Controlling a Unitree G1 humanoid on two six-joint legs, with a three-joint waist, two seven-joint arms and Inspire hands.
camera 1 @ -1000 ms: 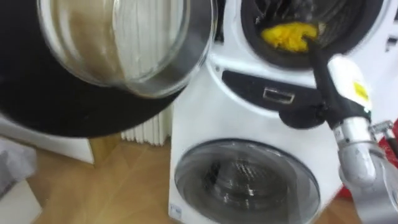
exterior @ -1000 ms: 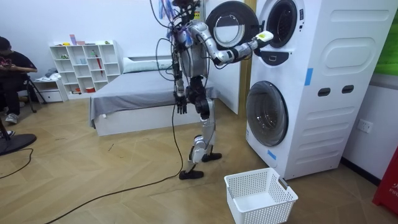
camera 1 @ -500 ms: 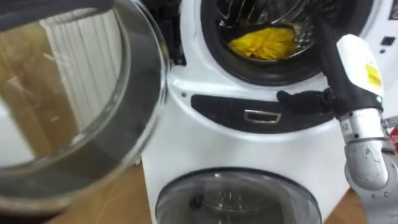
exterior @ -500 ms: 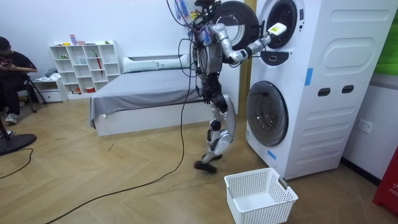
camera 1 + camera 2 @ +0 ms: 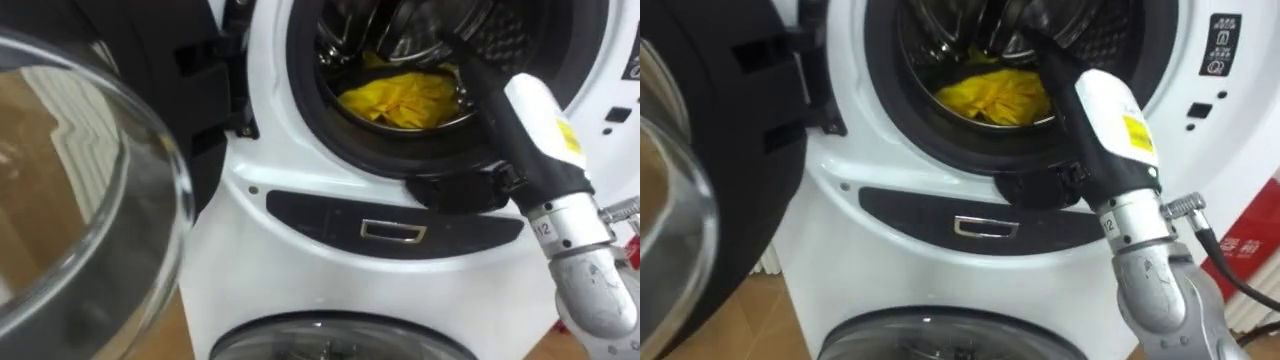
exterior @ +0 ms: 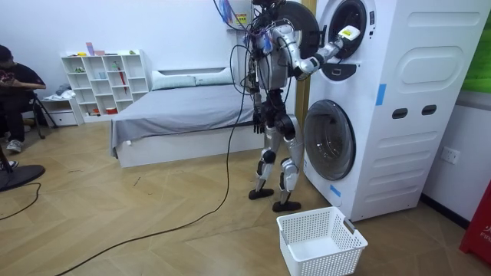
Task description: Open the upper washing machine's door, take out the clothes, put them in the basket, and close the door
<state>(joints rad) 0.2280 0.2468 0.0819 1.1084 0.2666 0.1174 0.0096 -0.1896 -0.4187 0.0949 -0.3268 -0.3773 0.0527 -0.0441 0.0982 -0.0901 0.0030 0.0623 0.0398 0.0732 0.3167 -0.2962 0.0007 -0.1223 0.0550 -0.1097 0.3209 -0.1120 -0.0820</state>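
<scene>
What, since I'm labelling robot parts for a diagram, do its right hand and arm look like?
The right hand is black, with a rounded white tag bearing a yellow sticker on its back. Behind it comes a silver metal wrist and grey forearm, with a dark cable beside the wrist.

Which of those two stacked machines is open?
The upper machine: its door is swung out, with yellow cloth in the drum. The lower machine has its door shut.
</scene>
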